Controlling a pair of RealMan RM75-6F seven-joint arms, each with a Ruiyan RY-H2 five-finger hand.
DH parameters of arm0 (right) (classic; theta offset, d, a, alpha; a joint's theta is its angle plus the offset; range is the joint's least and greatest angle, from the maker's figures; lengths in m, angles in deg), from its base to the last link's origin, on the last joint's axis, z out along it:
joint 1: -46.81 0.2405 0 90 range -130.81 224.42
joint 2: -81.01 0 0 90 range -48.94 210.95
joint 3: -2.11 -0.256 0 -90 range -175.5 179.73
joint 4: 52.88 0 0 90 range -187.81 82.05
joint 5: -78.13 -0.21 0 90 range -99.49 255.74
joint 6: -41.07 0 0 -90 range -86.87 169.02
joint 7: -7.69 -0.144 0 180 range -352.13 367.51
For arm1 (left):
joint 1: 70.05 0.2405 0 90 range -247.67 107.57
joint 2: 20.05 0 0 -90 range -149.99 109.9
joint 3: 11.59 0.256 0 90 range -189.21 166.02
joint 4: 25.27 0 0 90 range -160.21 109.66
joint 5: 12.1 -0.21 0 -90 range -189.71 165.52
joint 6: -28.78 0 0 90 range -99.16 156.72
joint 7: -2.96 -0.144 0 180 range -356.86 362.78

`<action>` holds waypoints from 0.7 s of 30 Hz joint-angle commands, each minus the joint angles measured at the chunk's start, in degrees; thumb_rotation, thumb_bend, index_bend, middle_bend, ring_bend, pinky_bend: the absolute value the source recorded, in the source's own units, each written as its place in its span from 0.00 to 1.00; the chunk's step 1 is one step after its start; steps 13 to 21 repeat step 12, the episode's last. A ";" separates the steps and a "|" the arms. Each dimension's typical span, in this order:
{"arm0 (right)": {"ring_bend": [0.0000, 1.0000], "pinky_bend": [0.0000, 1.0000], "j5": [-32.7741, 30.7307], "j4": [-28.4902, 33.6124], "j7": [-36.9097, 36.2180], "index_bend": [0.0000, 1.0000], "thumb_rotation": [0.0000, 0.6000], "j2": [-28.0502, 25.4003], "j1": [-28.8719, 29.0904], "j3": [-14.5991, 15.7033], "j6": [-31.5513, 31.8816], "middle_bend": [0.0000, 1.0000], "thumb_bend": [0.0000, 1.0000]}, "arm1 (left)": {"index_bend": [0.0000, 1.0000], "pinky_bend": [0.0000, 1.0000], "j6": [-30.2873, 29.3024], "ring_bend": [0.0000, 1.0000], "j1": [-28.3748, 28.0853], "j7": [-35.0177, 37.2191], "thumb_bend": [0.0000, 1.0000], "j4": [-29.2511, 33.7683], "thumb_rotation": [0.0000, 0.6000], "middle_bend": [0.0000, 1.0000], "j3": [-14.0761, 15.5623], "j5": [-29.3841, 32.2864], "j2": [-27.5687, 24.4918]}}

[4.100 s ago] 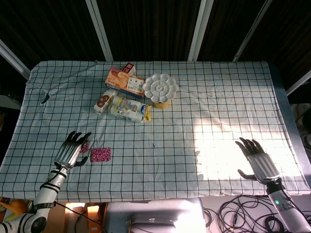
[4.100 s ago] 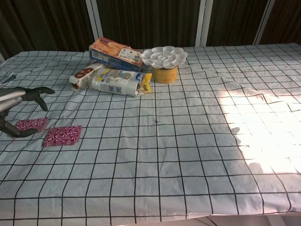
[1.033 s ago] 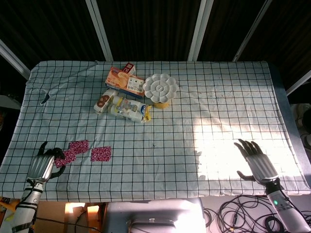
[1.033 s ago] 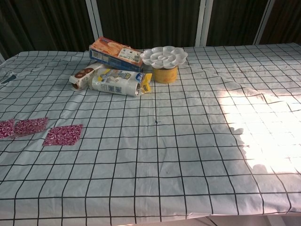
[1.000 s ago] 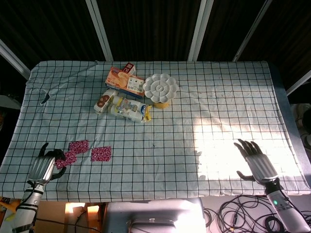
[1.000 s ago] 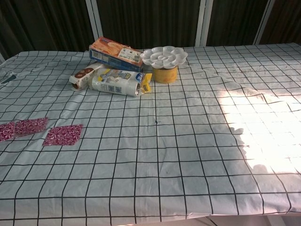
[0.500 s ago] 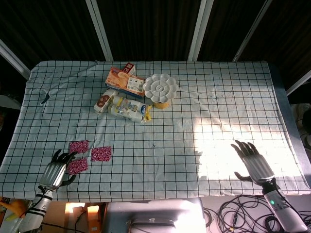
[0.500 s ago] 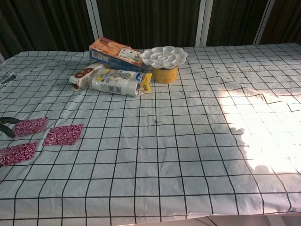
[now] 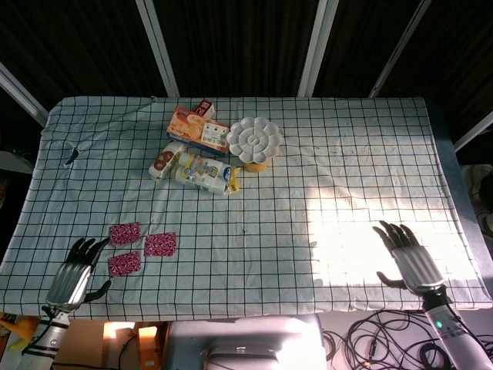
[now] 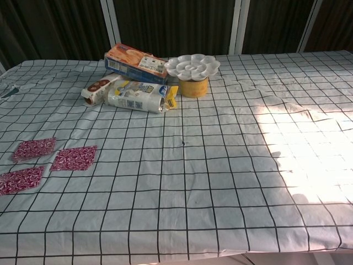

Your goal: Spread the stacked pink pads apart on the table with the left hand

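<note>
Three pink patterned pads lie flat and apart on the checked cloth at the front left: one (image 9: pixel 125 232) farther back, one (image 9: pixel 160 244) to its right, one (image 9: pixel 125 264) nearest the edge. The chest view shows the same pads (image 10: pixel 35 148) (image 10: pixel 74 158) (image 10: pixel 21 180). My left hand (image 9: pixel 74 276) moves above the table's front edge, just left of the nearest pad, fingers spread, holding nothing. My right hand (image 9: pixel 407 258) hovers open at the front right in the sunlit patch. Neither hand shows in the chest view.
At the back centre-left stand an orange box (image 9: pixel 197 128), a small brown packet (image 9: pixel 164 163), a white-and-blue bag (image 9: pixel 204 173) and a white flower-shaped palette (image 9: pixel 255 138) on a yellow cup (image 10: pixel 193 87). Cables (image 9: pixel 377 339) hang below the front edge.
The left hand has drawn back left and toward the front edge, off the nearest pad, which it has moved apart from the others. The right hand has barely shifted.
</note>
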 commanded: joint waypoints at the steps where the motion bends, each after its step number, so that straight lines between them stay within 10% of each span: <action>1: 0.00 0.00 0.04 0.76 1.36 0.00 1.00 -0.40 -1.12 -0.02 1.88 0.00 0.19 | 0.04 0.00 -10.32 0.01 5.36 1.69 0.28 4.47 1.00 0.09 1.26 -5.33 -3.82; 21: 0.00 0.00 2.13 2.44 4.95 0.00 1.00 -1.11 -4.38 1.55 6.34 0.00 0.19 | 0.00 0.00 -11.76 0.00 7.63 1.81 0.28 6.47 1.00 0.04 1.07 -6.02 -7.29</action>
